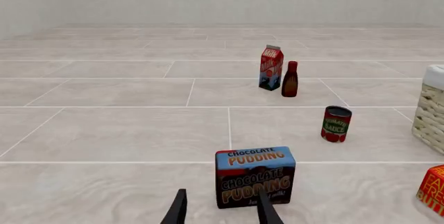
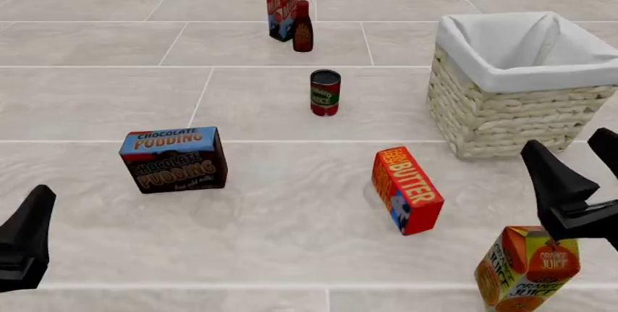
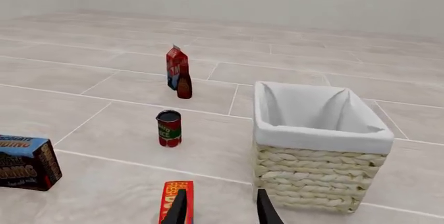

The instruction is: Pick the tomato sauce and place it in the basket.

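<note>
The tomato sauce, a small upright can with a dark top and a red and green label, stands on the tiled surface left of the basket. It also shows in the left wrist view and the right wrist view. The basket is pale wicker with a white cloth lining, and it looks empty in the right wrist view. My left gripper is low at the near left, open and empty. My right gripper is open and empty near the basket's front. Both are far from the can.
A chocolate pudding box stands just ahead of my left gripper. A butter box lies tilted near the middle. An orange juice carton stands under my right gripper. A red carton and a dark bottle stand behind the can.
</note>
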You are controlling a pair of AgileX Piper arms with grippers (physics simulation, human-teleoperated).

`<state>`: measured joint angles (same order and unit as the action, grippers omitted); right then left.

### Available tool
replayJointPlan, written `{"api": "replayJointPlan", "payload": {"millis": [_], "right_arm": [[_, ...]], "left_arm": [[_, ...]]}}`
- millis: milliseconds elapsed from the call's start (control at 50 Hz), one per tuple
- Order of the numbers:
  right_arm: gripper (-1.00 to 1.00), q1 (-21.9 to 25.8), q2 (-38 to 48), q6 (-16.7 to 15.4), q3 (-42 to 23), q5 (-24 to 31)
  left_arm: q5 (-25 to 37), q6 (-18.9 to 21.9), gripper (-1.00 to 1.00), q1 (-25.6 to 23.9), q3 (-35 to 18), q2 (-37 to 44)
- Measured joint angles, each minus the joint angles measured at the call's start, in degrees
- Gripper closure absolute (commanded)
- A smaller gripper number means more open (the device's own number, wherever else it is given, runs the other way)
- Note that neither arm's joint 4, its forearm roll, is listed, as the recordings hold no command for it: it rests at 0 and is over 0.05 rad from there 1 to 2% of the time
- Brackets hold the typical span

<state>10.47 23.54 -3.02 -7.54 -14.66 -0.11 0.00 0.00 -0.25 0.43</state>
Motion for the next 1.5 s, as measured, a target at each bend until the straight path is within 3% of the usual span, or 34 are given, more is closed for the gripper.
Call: {"api": "replayJointPlan", "payload": {"millis": [600,1500], "right_arm": [[-1.0,6.87,18.67,1.31,-6.65,-8.69],[-1.0,10.27,37.0,1.6,-14.01,-13.8]], "left_arm": [[0.0,0.0,-1.0,0.0,0.0,0.0],[0.0,0.0,-1.0,0.0,0.0,0.0]]}}
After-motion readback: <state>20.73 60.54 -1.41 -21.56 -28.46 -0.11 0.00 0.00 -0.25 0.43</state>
